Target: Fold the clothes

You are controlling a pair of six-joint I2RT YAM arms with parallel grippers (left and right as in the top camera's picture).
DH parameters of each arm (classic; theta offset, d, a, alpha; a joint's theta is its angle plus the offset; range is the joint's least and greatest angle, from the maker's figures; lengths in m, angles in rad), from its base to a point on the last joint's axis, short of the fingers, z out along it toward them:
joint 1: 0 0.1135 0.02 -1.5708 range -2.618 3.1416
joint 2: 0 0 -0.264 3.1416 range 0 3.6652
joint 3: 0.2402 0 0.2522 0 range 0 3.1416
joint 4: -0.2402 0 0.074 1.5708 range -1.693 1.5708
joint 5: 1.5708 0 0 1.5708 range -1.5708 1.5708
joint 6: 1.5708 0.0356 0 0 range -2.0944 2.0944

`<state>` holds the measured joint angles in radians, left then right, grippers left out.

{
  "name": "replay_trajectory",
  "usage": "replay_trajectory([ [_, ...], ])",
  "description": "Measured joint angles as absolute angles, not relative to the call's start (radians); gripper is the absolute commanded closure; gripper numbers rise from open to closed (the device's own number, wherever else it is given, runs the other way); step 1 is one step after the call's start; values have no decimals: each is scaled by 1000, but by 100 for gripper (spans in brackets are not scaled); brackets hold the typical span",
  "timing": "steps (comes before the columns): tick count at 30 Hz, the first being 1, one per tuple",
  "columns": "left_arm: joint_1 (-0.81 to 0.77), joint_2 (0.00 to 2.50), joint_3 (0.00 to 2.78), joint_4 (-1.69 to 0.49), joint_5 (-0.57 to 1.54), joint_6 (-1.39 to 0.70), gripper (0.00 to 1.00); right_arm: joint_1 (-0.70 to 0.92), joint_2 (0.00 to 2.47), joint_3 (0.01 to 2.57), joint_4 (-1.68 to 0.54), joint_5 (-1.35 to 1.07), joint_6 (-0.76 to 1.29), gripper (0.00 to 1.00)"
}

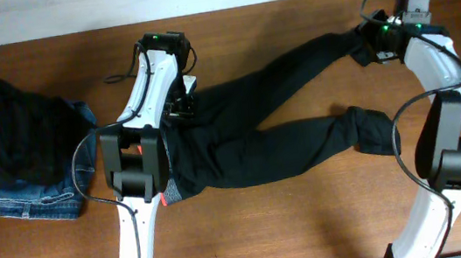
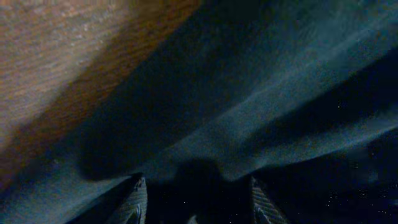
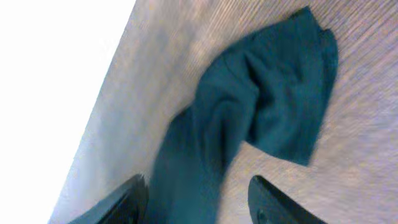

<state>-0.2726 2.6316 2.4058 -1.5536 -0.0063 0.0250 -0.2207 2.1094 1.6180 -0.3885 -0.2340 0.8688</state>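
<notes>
The black trousers [image 1: 251, 148] lie flat across the wooden table with both legs pointing right. A bit of the grey waistband [image 1: 163, 199] shows beside the left arm. My left gripper [image 1: 181, 102] is at the garment's upper left edge; in the left wrist view its fingers [image 2: 199, 208] are apart, right over dark cloth [image 2: 249, 112]. My right gripper [image 1: 372, 45] is at the end of the upper leg; in the right wrist view its fingers [image 3: 199, 205] are apart on either side of the leg cloth [image 3: 261, 106], whose cuff lies crumpled on the wood.
A bunched plain black garment [image 1: 10, 125] lies on folded blue jeans [image 1: 37, 201] at the left edge of the table. Bare wood [image 1: 295, 227] shows in front of the trousers. A pale wall runs along the table's far edge.
</notes>
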Motion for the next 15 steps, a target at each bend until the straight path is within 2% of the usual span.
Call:
replay_trajectory([
  [5,-273,2632,2406,-1552,-6,25,48,-214,2223,1620,-243,-231,1016,40],
  [12,-273,2632,2406,-1552,-6,25,48,-216,2311,1625,-129,-245,1107,41],
  [15,-273,2632,2406,-1552,-7,25,48,-215,2321,1625,-92,-244,1113,66],
])
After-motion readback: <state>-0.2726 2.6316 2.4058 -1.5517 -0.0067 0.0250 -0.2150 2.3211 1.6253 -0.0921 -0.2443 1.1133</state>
